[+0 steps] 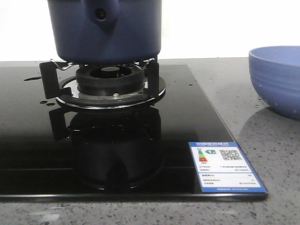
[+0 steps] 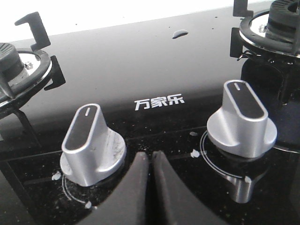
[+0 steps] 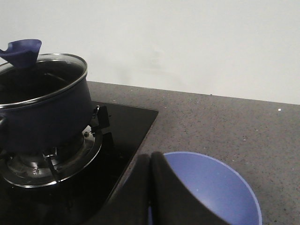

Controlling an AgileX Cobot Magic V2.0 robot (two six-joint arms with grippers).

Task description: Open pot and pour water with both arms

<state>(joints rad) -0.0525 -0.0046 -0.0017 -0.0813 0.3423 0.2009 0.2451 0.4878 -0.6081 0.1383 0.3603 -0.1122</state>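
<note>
The dark navy pot [image 1: 105,30] stands on the burner grate [image 1: 108,77] of the black glass stove; its handle stub with a round hole faces the front view. In the right wrist view the pot [image 3: 44,117] wears a glass lid with a steel rim [image 3: 42,72] and a blue knob [image 3: 21,51]. My right gripper [image 3: 151,157] is shut and empty, above the near edge of the periwinkle bowl [image 3: 211,187]. My left gripper [image 2: 149,157] is shut and empty, just above the stove between two silver knobs. Neither gripper shows in the front view.
The periwinkle bowl [image 1: 276,79] sits on the grey speckled counter right of the stove. Two silver control knobs [image 2: 91,143] [image 2: 241,119] flank the left fingers. A second burner [image 2: 21,70] lies on the stove's other side. An energy label [image 1: 222,166] marks the stove's front right corner.
</note>
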